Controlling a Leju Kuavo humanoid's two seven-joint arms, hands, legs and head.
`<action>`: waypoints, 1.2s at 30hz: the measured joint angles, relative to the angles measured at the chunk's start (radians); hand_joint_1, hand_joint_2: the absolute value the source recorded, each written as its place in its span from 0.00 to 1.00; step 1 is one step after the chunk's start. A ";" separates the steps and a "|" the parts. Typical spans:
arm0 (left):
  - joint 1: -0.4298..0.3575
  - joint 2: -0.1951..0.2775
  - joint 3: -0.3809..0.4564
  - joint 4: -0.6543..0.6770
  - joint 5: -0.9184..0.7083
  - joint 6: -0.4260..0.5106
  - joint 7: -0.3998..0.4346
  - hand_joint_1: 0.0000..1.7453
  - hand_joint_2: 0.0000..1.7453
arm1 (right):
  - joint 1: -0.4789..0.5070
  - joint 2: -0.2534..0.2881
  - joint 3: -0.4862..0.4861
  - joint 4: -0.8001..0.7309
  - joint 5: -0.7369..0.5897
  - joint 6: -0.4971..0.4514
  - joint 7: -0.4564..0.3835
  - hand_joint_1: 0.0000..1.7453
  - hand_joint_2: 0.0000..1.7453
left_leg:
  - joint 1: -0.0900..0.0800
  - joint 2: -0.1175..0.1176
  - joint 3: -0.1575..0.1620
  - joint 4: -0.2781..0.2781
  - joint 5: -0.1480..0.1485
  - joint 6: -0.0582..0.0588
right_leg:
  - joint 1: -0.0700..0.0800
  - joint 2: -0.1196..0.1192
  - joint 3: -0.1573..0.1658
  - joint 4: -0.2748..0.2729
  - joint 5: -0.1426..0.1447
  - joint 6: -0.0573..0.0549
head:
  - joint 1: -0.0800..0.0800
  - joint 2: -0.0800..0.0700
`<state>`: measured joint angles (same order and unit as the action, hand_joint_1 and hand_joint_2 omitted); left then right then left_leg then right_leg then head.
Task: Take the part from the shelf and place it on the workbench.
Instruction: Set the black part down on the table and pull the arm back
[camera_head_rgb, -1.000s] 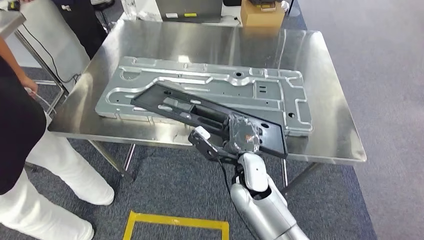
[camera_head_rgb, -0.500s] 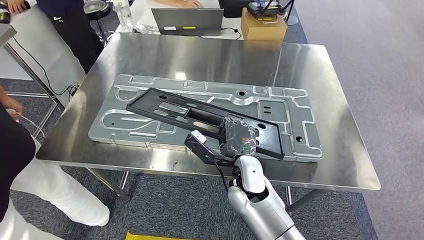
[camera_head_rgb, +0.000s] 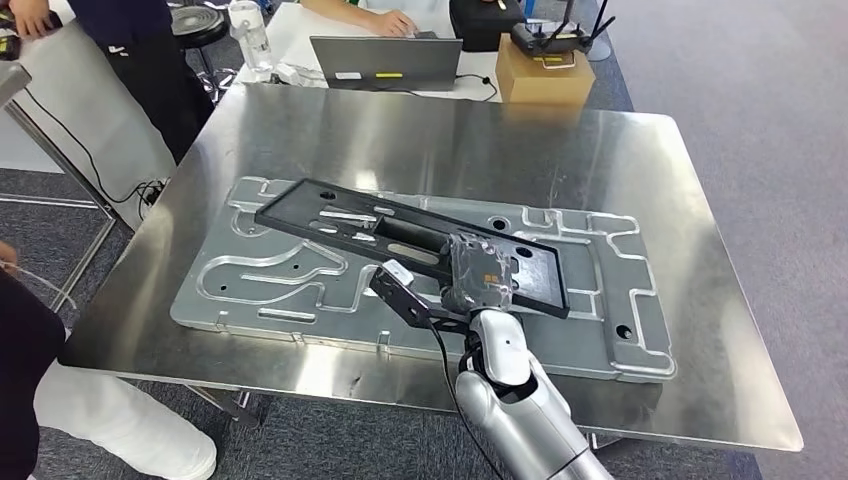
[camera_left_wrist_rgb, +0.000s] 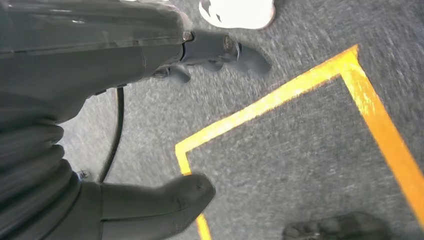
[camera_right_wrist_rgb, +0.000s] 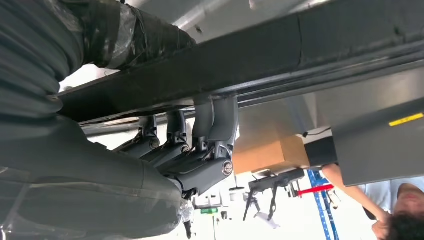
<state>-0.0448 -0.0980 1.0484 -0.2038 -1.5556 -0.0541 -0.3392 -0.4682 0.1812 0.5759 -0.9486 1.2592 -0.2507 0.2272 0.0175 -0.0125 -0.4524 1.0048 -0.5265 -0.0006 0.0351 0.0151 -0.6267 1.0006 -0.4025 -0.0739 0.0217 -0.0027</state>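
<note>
Black plastic frame part (camera_head_rgb: 400, 245) is held by the right hand (camera_head_rgb: 478, 278) at its near-right end, above the stainless workbench (camera_head_rgb: 700, 300) and over the large grey stamped metal panel (camera_head_rgb: 290, 285) lying there. Whether the part's underside touches the panel cannot be told from the head view. The right hand's fingers are hidden under the part in that view; a clear plastic wrap covers the back of the hand.

Long axis of the part runs from far-left to near-right across the bench, roughly along the panel's length but skewed; the held end points toward the robot's right.

Right wrist view, taken from beneath: dark fingers (camera_right_wrist_rgb: 210, 125) are seen hooked up around the part's (camera_right_wrist_rgb: 300, 45) lower edge, with the taped thumb side on the other face, so the grasp is confirmed. A cardboard box (camera_right_wrist_rgb: 265, 152) and a person's arm (camera_right_wrist_rgb: 350, 182) are seen past the part.

Left wrist view: the left hand (camera_left_wrist_rgb: 150, 125) hangs over grey carpet (camera_left_wrist_rgb: 300, 165) with yellow floor tape (camera_left_wrist_rgb: 280, 97); thumb and fingers are spread and nothing is in it. Motion blur softens detail.

At the far bench edge a laptop (camera_head_rgb: 385, 62) and the cardboard box (camera_head_rgb: 545, 80) are seen; people are cut off at the frame's left and top edges.
</note>
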 joint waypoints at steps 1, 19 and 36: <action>-0.001 0.000 0.000 0.000 0.000 0.000 -0.001 0.00 1.00 | -0.001 0.001 0.000 0.001 0.000 0.000 0.000 1.00 1.00 | 0.000 0.002 -0.005 0.026 0.010 -0.006 | -0.004 0.000 0.019 -0.015 0.001 -0.002 | 0.000 0.000; 0.003 0.014 -0.001 0.000 -0.004 0.003 -0.014 0.00 0.00 | 0.008 0.004 0.000 0.021 -0.004 0.001 -0.010 0.00 0.00 | 0.009 0.013 -0.162 0.008 0.102 0.019 | -0.034 -0.005 0.046 0.157 -0.194 0.075 | -0.002 0.000; 0.000 0.012 0.001 0.002 0.024 -0.018 -0.033 0.00 0.00 | 0.022 -0.011 -0.006 0.013 -0.017 0.012 -0.015 0.00 0.00 | 0.008 0.013 -0.211 0.242 -0.083 -0.021 | -0.033 -0.014 0.001 0.007 -0.010 0.031 | -0.003 0.000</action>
<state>-0.0448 -0.0862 1.0494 -0.2022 -1.5320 -0.0721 -0.3719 -0.4467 0.1701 0.5703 -0.9359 1.2421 -0.2382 0.2125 0.0254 0.0001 -0.6636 1.2465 -0.6091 -0.0213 0.0019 0.0010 -0.6252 1.0080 -0.4127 -0.0426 0.0189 -0.0027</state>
